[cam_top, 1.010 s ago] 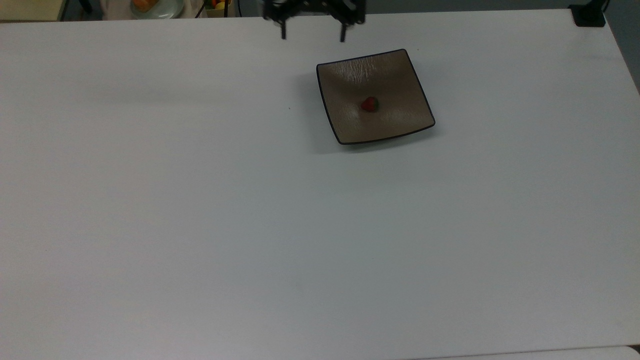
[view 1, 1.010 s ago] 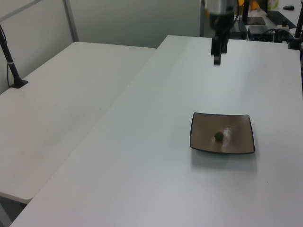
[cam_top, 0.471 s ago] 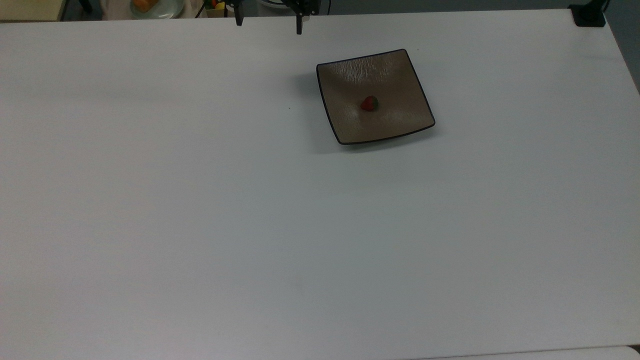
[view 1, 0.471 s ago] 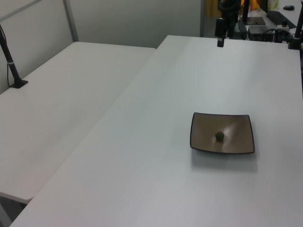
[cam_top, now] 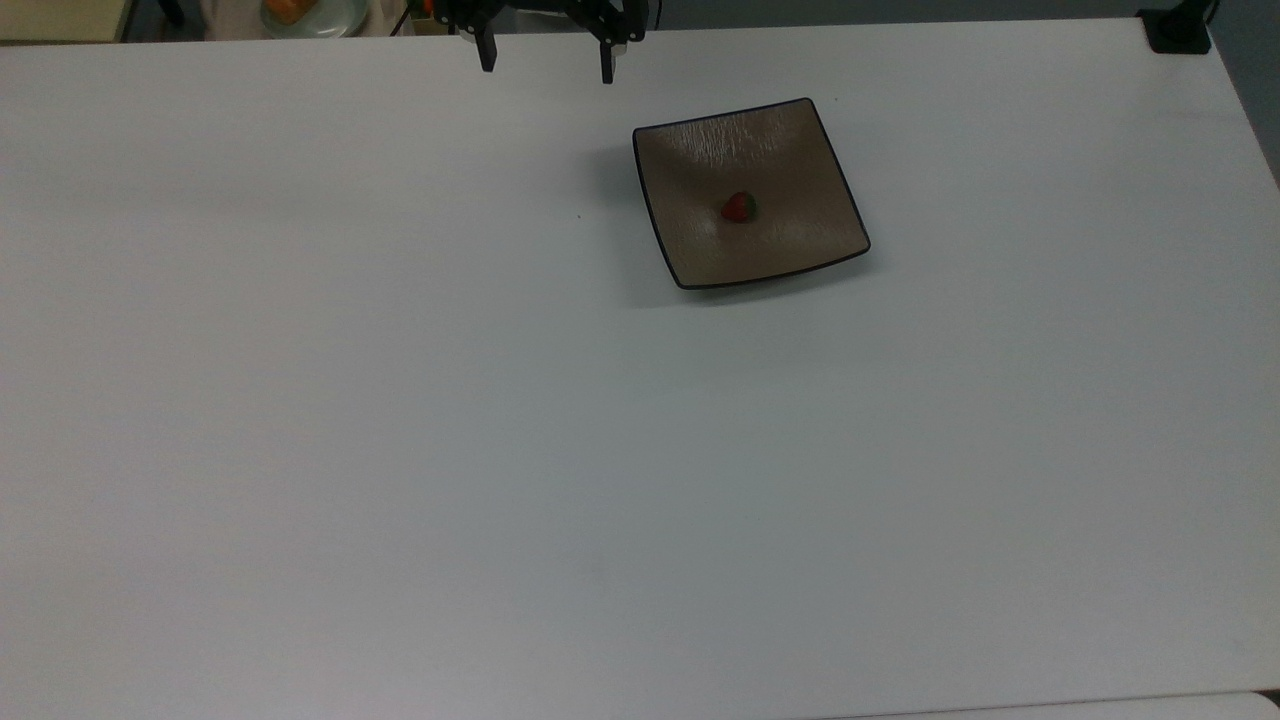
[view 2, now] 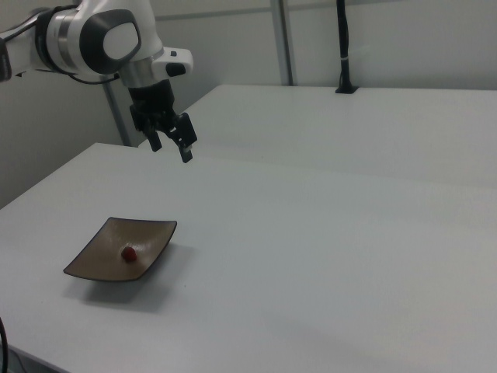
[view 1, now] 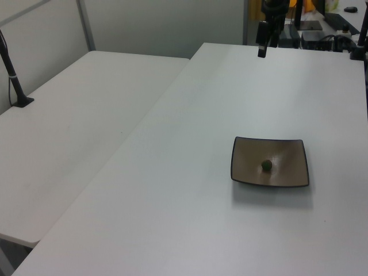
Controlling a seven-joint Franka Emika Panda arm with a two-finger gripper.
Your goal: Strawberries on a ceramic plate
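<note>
So strawberry (cam_top: 739, 207) sits mid-plate | brown square plate (cam_top: 790, 150) rests flat on white table (cam_top: 400, 400) | gripper (cam_top: 547, 58) hangs up in the air, fingers spread apart, holding nothing, well away from plate

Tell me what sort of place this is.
Most likely a robotics lab: a white robot arm with its gripper open hangs over a wide white table bearing just a ceramic plate and a strawberry, beside plain partition walls.

I see strawberry (cam_top: 739, 207) centred on ceramic plate (cam_top: 790, 160); gripper (cam_top: 547, 62) spread wide, empty, over tabletop (cam_top: 500, 400) far edge.
</note>
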